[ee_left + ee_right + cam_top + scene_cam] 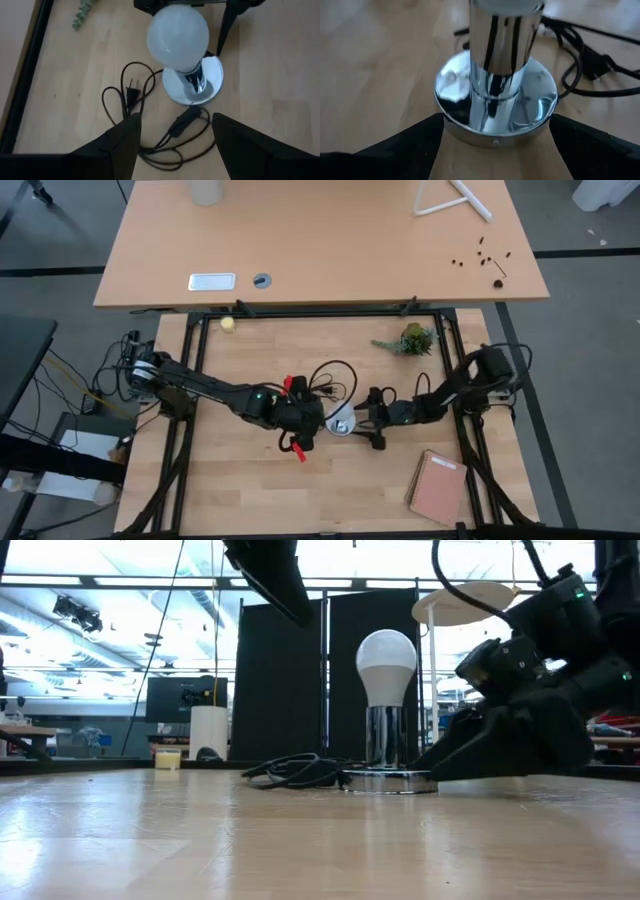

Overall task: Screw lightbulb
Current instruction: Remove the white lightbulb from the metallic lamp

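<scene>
The white lightbulb (387, 660) stands upright in the chrome socket's neck (385, 735), which rises from a round silver base disc (495, 107) resting flat on the wooden table. My left gripper (175, 150) hangs open above and to the left of the bulb (177, 37), with nothing between its fingers. My right gripper (495, 150) is low at the table, on the socket's right, and its open fingers stand on either side of the base disc. From above, bulb and disc (340, 423) show between the two grippers. My right gripper comes in nearly level from the table's right, one finger (412, 145) on each side of the base disc's rim (445, 125). I cannot tell whether the fingers touch the rim. The disc sits flat on the table.
The socket's black cord (131, 95) with plug and switch lies looped on the table left of and behind the disc. A green sprig (410, 338) lies at the far right, a short yellowish cylinder (228, 323) at the far left, and a brown notebook (438, 486) near the front right.
</scene>
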Controlling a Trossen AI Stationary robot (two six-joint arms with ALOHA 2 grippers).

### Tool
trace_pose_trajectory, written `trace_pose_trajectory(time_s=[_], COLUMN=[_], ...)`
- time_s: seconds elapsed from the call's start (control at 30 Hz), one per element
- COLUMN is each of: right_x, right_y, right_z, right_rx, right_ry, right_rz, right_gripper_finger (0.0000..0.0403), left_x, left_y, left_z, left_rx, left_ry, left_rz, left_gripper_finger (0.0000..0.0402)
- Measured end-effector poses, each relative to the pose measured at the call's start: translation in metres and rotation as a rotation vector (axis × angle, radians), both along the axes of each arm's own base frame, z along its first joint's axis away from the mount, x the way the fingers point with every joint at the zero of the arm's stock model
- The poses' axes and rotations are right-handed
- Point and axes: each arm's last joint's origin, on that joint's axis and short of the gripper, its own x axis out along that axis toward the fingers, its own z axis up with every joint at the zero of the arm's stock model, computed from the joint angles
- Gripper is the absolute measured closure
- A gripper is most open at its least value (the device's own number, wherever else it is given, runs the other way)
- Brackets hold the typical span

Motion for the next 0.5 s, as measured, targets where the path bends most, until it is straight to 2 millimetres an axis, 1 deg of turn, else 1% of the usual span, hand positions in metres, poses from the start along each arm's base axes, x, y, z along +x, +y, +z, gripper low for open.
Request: trace_pose_trajectory(time_s=[0.17, 0.3, 0.5], right_x=[-0.003, -0.002, -0.002], right_y=[0.000, -0.001, -0.001], right_z=[-0.012, -0.019, -0.020], right_rx=[0.026, 0.019, 0.032], right_ry=[-0.093, -0.102, -0.104], right_rz=[-0.004, -0.007, -0.015], right_gripper_finger=[0.0035, 0.0046, 0.0056], left_x=[-0.002, -0.007, -0.009], left_y=[-0.005, -0.010, -0.012], left_z=[0.002, 0.000, 0.000], left_rx=[-0.001, 0.007, 0.018], left_ry=[0.003, 0.030, 0.023], left_rz=[0.006, 0.013, 0.044], left_gripper_finger=[0.0154, 0.0154, 0.0154])
